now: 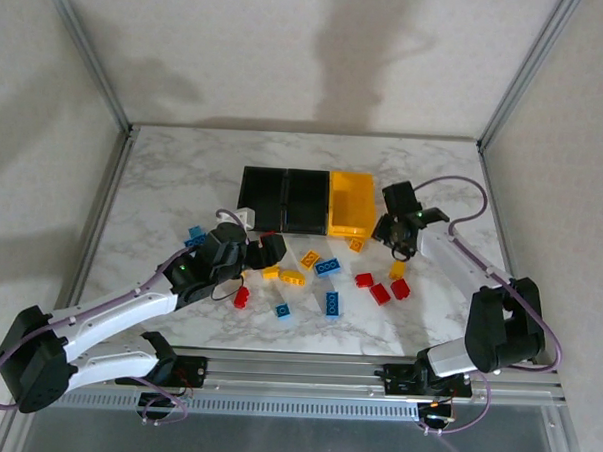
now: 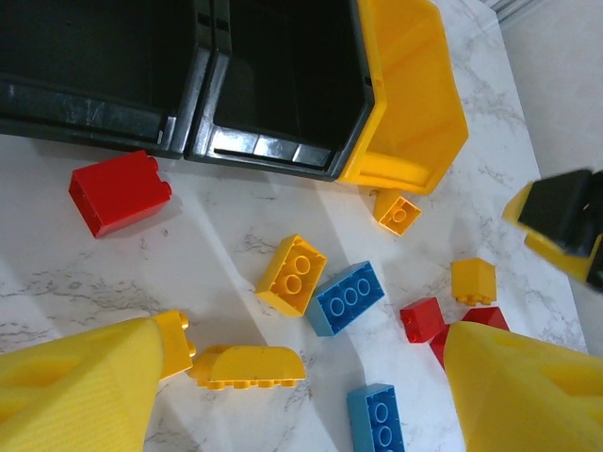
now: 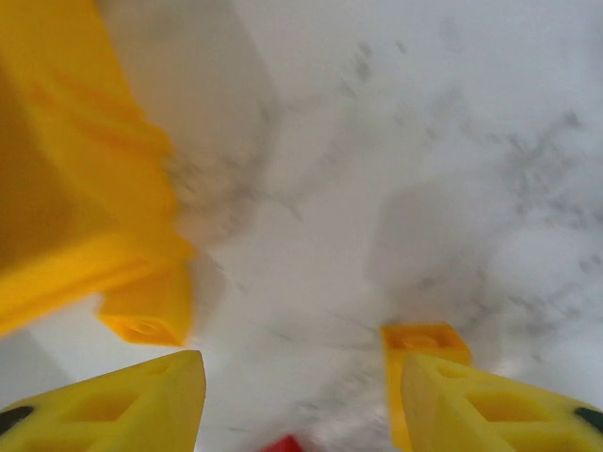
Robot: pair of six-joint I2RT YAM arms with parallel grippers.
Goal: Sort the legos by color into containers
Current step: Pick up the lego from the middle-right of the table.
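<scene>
Marble-patterned tabletop (image 1: 153,190) is carrying three bins in a row toward its far side: a left black bin (image 1: 263,196), a middle black bin (image 1: 306,198) and a yellow bin (image 1: 351,203), all touching. The legos are lying loose on the near side of them. The left claw (image 1: 263,252) is hanging in front of the black bins with its jaws standing wide and gripping nothing. In its wrist view a curved yellow brick (image 2: 247,365) is lying on the marble between the fingers (image 2: 75,386), nearer the finger at the lower left. A yellow two-by-three brick (image 2: 292,273) and a blue brick (image 2: 346,297) are lying side by side just beyond the gap. A red brick (image 2: 121,191) is sitting off to the left, close to the black bins' front wall. A second blue brick (image 2: 377,419) and a small red brick (image 2: 422,318) are lying toward the other finger. The right claw (image 1: 401,242) is hovering just right of the yellow bin's front corner, its jaws parted with bare marble showing between them. Its blurred wrist view is showing a yellow block (image 3: 424,344) right at the tip of the finger (image 3: 490,405) on the right, though I cannot tell whether the two are touching. A small yellow piece (image 3: 146,311) is lying just beside the yellow bin's wall.
</scene>
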